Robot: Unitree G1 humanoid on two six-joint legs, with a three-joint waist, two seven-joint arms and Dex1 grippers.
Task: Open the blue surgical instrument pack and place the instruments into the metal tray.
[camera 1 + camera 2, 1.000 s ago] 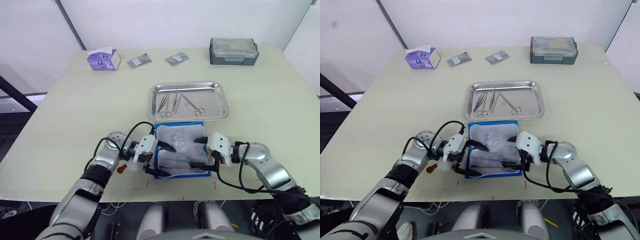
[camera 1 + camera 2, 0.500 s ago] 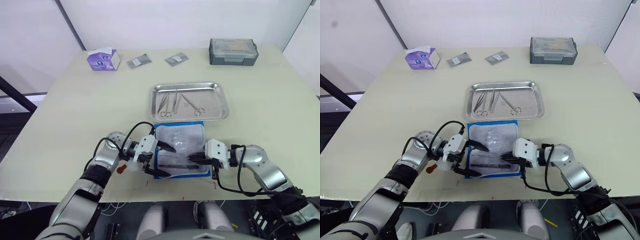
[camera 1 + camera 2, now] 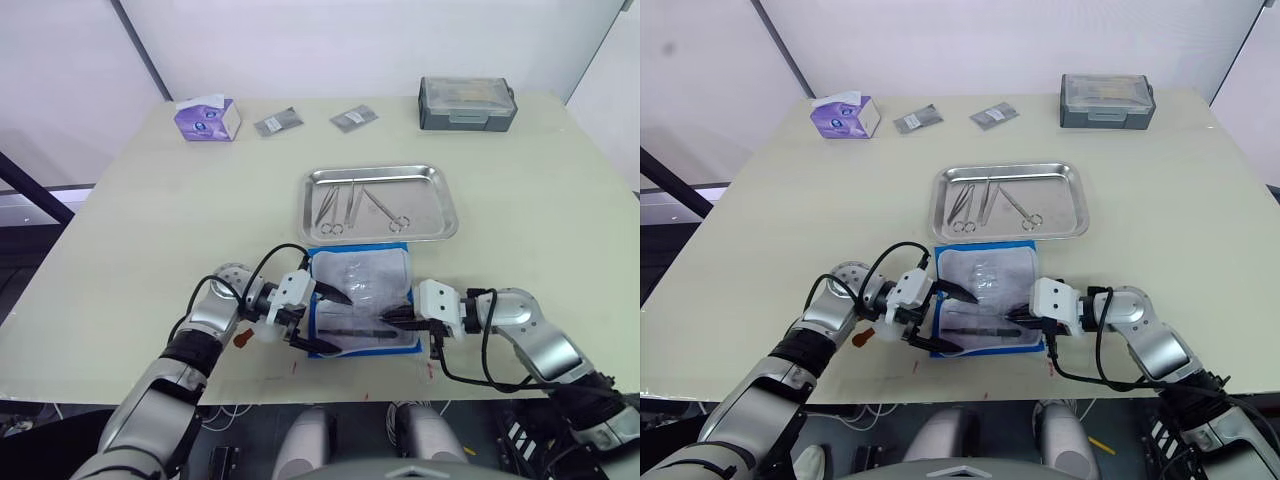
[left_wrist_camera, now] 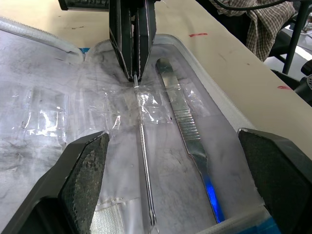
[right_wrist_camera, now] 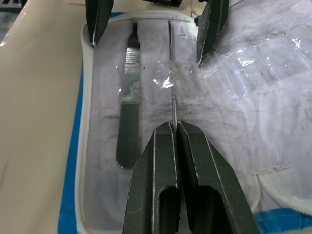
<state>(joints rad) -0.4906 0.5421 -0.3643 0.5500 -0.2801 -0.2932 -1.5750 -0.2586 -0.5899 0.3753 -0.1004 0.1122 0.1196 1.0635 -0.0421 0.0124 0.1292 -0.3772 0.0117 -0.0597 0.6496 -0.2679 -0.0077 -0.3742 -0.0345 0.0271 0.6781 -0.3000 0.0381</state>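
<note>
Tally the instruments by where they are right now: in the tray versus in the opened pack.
In the metal tray: 4 instruments.
In the blue surgical instrument pack: 2, a flat handle and a thin probe that the right pincer has pinched.
Total: 6.

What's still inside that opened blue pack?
The blue pack holds a flat scalpel handle and a thin metal probe, whose end the right gripper pinches. Crumpled clear film may cover other pieces.
</note>
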